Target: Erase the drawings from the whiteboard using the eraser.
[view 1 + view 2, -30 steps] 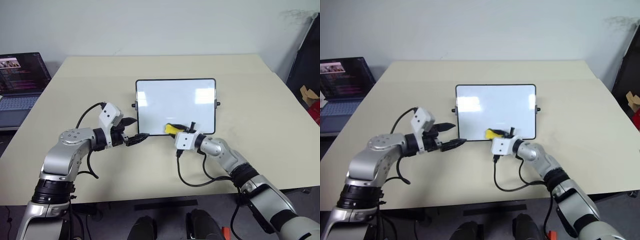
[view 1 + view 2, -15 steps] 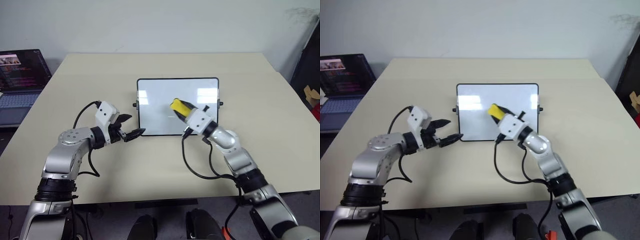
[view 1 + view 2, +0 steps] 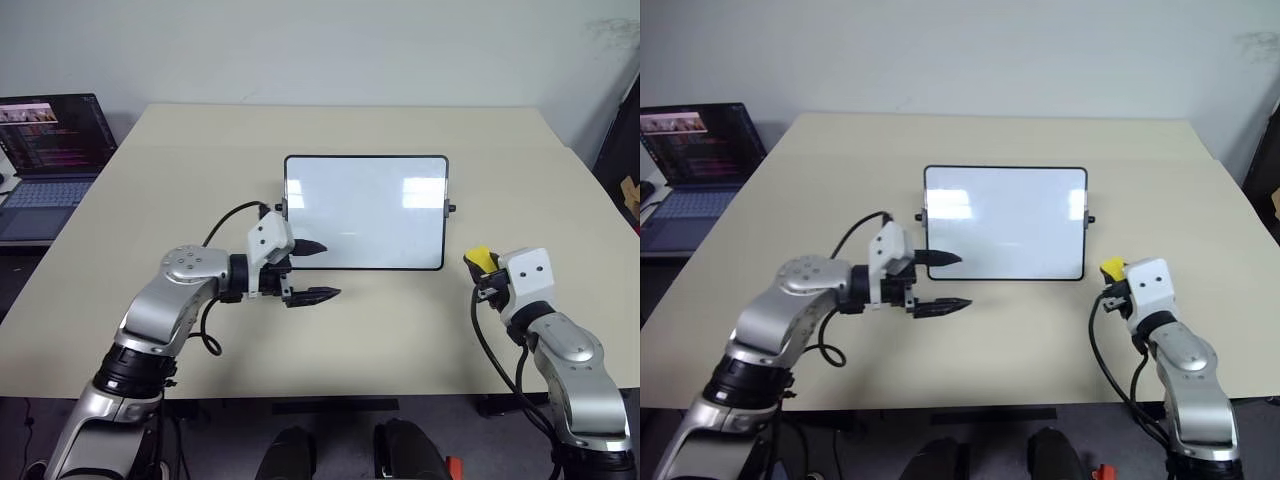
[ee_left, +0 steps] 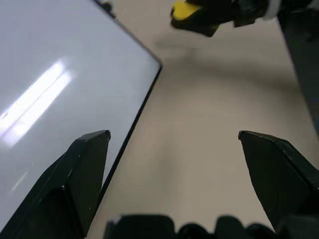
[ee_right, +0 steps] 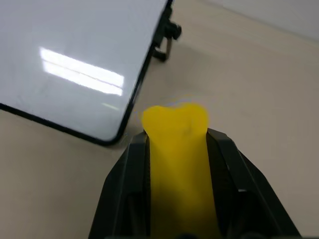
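The whiteboard (image 3: 365, 212) stands propped up mid-table, black-framed, its face plain white with light glare. No drawings are on it. My left gripper (image 3: 318, 270) is open at the board's near left corner, one finger (image 4: 84, 164) over the board's edge (image 4: 130, 127), the other over bare table. My right gripper (image 3: 484, 276) hovers over the table just right of the board's near right corner, shut on the yellow eraser (image 5: 177, 149), which sticks out past the fingertips. The eraser (image 4: 184, 9) also appears across the table in the left wrist view.
An open laptop (image 3: 48, 150) sits on a separate surface at the far left. A black knob (image 5: 172, 32) juts from the board's right edge. Bare beige table (image 3: 400, 330) surrounds the board on all sides. Cables trail from both wrists.
My right gripper has lifted the eraser off the board and swung it right, beyond the board's right edge. My left gripper has shifted right along the near edge. The camera has shifted too.
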